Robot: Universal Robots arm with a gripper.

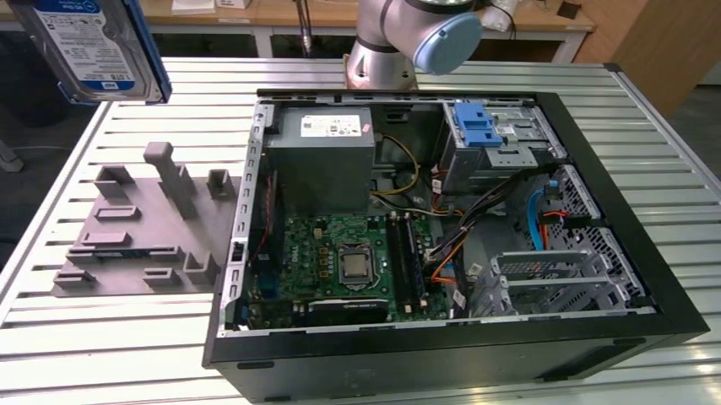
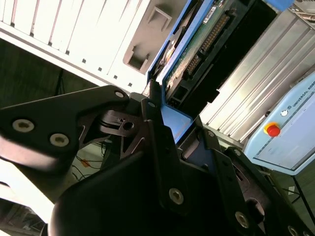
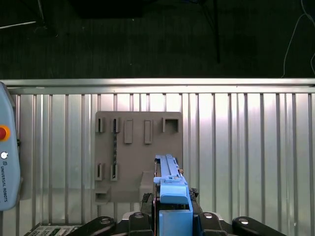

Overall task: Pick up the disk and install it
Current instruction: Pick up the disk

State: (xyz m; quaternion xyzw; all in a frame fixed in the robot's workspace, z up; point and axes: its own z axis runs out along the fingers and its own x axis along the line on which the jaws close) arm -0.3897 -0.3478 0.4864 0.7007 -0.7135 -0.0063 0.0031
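The disk point(image 1: 96, 46) hangs high above the slatted table at the exterior view's upper left, label face toward the camera and blue rails along its edges. In the first wrist view the disk point(image 3: 170, 184) appears edge-on over the grey holder point(image 3: 138, 147), with my gripper point(image 3: 171, 209) shut on its blue end. The second wrist view shows the disk's green circuit side point(image 2: 197, 44), and my gripper point(image 2: 179, 125) has its black fingers point(image 2: 152, 110) pressed on the blue carrier.
An open computer case point(image 1: 631, 253) lies on the table at the exterior view's right, with a metal drive cage and blue latch bracket point(image 1: 479, 126) at its far end. The grey holder point(image 1: 135, 228) sits beside the case. A pendant point(image 3: 7, 167) lies on the table.
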